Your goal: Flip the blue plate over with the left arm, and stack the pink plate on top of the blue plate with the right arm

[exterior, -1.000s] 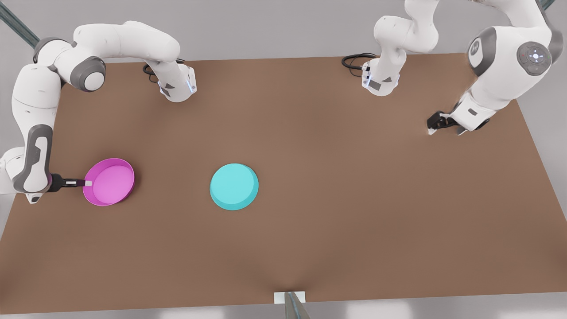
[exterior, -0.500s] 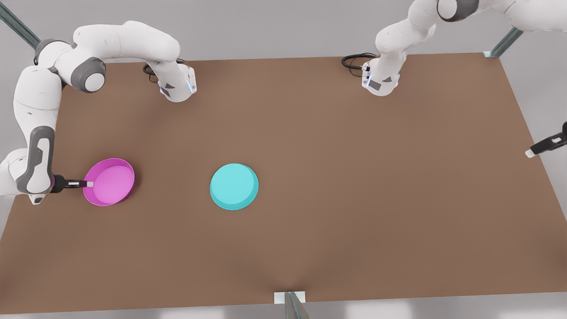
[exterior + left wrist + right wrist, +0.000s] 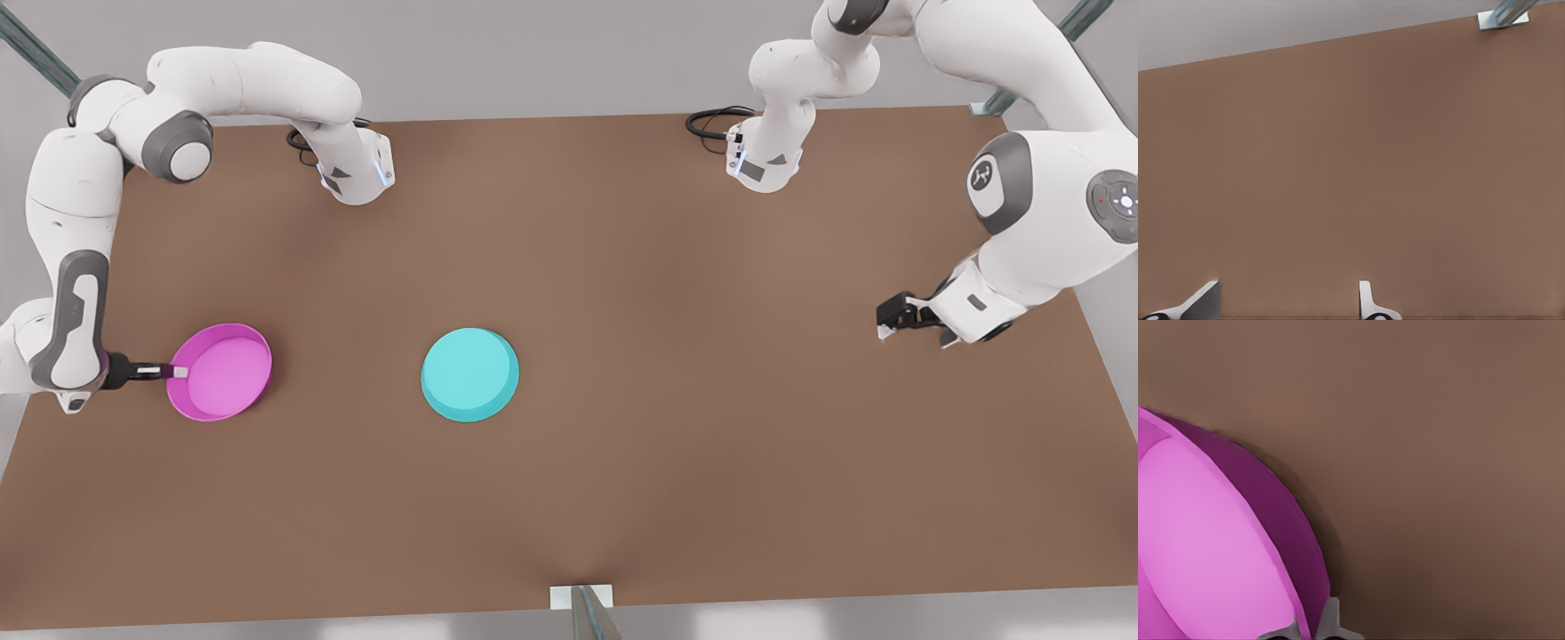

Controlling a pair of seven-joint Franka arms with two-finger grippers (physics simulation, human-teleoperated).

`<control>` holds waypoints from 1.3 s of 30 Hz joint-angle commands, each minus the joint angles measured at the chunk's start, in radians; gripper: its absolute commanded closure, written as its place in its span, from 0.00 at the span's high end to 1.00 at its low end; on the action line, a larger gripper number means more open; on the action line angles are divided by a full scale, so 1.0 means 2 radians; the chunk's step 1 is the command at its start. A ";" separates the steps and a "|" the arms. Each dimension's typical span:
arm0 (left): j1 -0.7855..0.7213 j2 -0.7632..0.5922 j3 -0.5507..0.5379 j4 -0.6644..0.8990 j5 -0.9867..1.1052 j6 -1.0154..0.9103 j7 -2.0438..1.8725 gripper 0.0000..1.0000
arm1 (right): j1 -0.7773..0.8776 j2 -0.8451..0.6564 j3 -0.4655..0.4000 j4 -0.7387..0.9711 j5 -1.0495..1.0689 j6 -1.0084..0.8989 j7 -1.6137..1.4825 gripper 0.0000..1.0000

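Near the middle of the brown matte tabletop (image 3: 622,267), a little toward the front view's left, lies the blue plate (image 3: 469,374), a round shallow cyan dish of plain plastic look. It shows a flat, smooth face with a sliver of side wall and no hollow, so it appears to be lying base-up already, which would mean the flip is done.

Well apart from the blue plate, toward the front view's left, is the pink plate (image 3: 220,371), a round shallow magenta dish with a low rim and a lighter inside, opening up. The right gripper (image 3: 178,371) reaches in from the side away from the blue plate, its fingers pressed together on the rim; in the right wrist view the wall of the pink plate (image 3: 1225,553) runs down between the two pads. The pink plate looks slightly tipped, perhaps just off the surface, though that cannot be told for sure.

What remains, by my reading, is carrying it across and setting it on the blue plate.

Far off toward the front view's right, the left gripper (image 3: 892,316) waits above bare tabletop, fingers (image 3: 1368,303) spread and holding nothing.

Just inside the far edge are both arm bases and coiled black cables; beyond it are a plain grey floor and metal frame struts.
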 commanded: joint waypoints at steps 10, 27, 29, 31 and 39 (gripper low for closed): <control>0.000 0.000 0.000 0.000 0.000 0.000 -0.002 1.00 | 0.070 -0.038 0.012 -0.002 -0.003 -0.054 0.009 0.21; 0.000 -0.001 0.001 0.000 0.000 0.000 0.000 1.00 | 0.327 -0.064 0.015 -0.005 0.017 -0.069 0.083 0.21; 0.000 -0.001 0.001 0.000 0.000 0.000 -0.002 1.00 | 0.334 -0.064 0.031 -0.009 0.027 -0.071 0.090 0.21; 0.000 0.000 0.001 0.001 -0.001 0.000 -0.003 1.00 | 0.338 -0.063 0.044 -0.009 0.027 -0.070 0.101 0.21; 0.000 0.000 0.001 0.002 -0.001 0.001 -0.002 1.00 | 0.374 -0.039 0.046 -0.009 0.047 -0.042 0.120 0.21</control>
